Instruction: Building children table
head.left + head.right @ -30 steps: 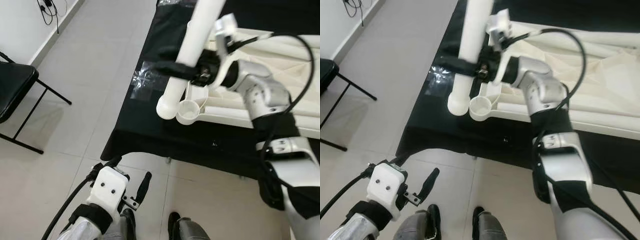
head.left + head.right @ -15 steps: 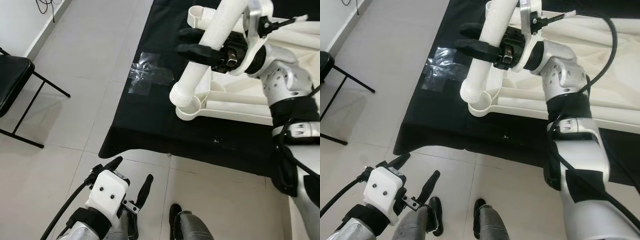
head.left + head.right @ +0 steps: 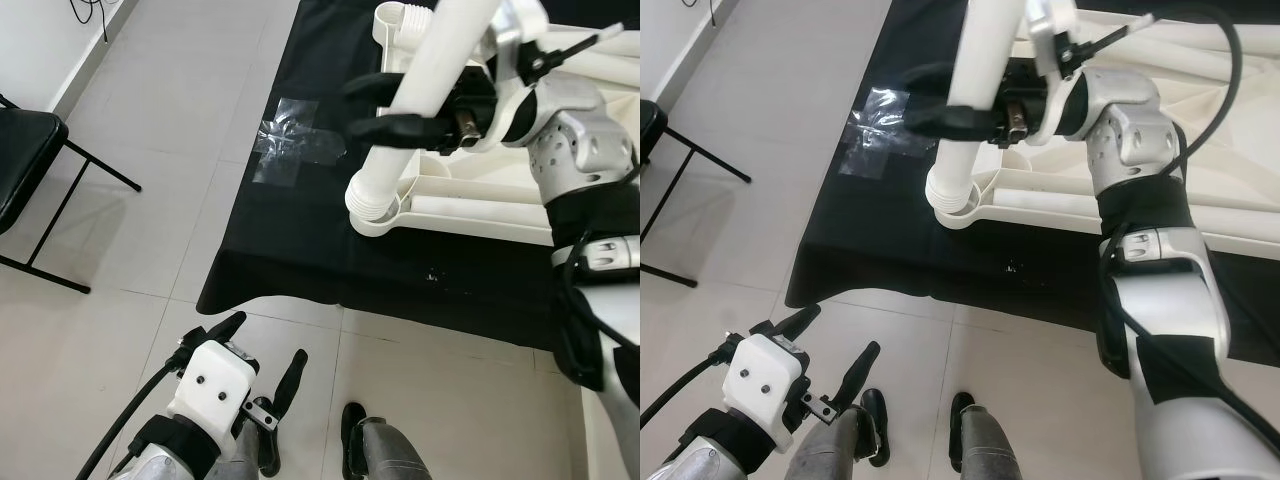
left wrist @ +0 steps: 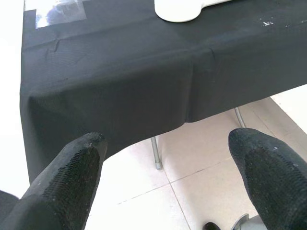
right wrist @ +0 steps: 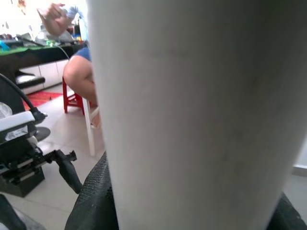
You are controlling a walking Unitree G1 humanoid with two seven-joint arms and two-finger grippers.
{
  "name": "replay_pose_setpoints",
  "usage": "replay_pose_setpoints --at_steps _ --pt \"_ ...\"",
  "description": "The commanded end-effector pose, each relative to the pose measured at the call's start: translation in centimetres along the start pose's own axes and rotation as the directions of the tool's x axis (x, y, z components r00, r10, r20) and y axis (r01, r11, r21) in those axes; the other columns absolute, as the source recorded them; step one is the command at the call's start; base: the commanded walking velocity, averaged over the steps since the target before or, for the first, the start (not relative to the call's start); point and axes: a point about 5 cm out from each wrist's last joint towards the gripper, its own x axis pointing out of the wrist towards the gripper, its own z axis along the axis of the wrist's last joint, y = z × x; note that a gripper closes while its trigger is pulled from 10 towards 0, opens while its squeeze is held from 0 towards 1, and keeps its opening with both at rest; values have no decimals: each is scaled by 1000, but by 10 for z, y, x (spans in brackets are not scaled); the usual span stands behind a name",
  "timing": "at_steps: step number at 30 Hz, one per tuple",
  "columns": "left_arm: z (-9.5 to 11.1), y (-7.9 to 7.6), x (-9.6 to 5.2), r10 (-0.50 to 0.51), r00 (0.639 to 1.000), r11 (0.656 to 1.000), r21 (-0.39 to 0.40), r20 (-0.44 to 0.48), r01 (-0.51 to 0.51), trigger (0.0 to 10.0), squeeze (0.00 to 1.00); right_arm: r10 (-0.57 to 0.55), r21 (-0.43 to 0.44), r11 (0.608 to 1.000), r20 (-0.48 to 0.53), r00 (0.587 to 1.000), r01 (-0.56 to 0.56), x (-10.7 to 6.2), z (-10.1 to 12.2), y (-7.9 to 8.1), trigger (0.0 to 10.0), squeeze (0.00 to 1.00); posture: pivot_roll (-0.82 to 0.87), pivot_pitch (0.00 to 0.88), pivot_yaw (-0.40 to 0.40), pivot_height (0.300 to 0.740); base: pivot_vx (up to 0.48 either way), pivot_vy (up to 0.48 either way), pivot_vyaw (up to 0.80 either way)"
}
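Black chair [image 3: 25, 170] stands beside the draped table [image 3: 300, 250]

Leg [image 3: 420, 105] stands in socket [image 3: 380, 212] on table [image 3: 290, 260], chair [image 3: 30, 170] left.

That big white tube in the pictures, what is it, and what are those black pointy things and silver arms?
You are looking through a robot's eyes. Two pictures come from cameras on its head, looking down; two come from cameras on its wrists.

The silver arms are the robot's own. Each ends in a tool with two long black fingers.

The right tool is squeezing the white tube, which is a leg for a children's table. Its bottom end sits at a round socket on the corner of the white tabletop, which lies upside down on a table with a black cloth.

The left tool hangs open and idle above the floor, holding nothing.

A black chair stands at the left.
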Motion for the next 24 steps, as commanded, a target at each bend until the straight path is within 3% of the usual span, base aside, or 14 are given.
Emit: replay_pose_setpoints --at_steps 1,15,24 --pt "-4 -1 -4 -15 999 1000 3 -37 15 10000 0 41 16 999 -59 997 -40 4 -11 6 10000 0 98 432 -12 740 0 0 0" --pt "-4 0 -4 -16 999 1000 11 -35 16 10000 0 2 19 1000 -73 997 0 -12 0 0 10000 0 92 430 -14 740 0 0 0" --pt "-5 0 -3 -17 999 1000 13 -35 17 10000 0 17 42 999 -80 997 -14 -12 -4 4 10000 0 92 423 -12 740 0 0 0"
